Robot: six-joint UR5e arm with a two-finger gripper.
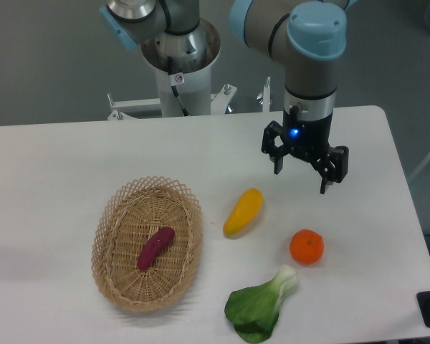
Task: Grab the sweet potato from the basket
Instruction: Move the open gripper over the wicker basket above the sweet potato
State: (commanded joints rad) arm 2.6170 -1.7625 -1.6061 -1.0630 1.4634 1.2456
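The gripper (302,173) hangs wide open and empty, far right of the basket (107,233). The sweet potato (155,247) lies slantwise inside it. I'd swing left, turn the fingers across its narrow width, then descend.

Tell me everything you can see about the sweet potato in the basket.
The sweet potato is small, smooth, magenta-purple and finger-shaped with rounded ends. It lies whole on the floor of the wicker basket, near the middle, slanted from lower left to upper right. Only the basket touches it; the gripper hangs well off to the right.
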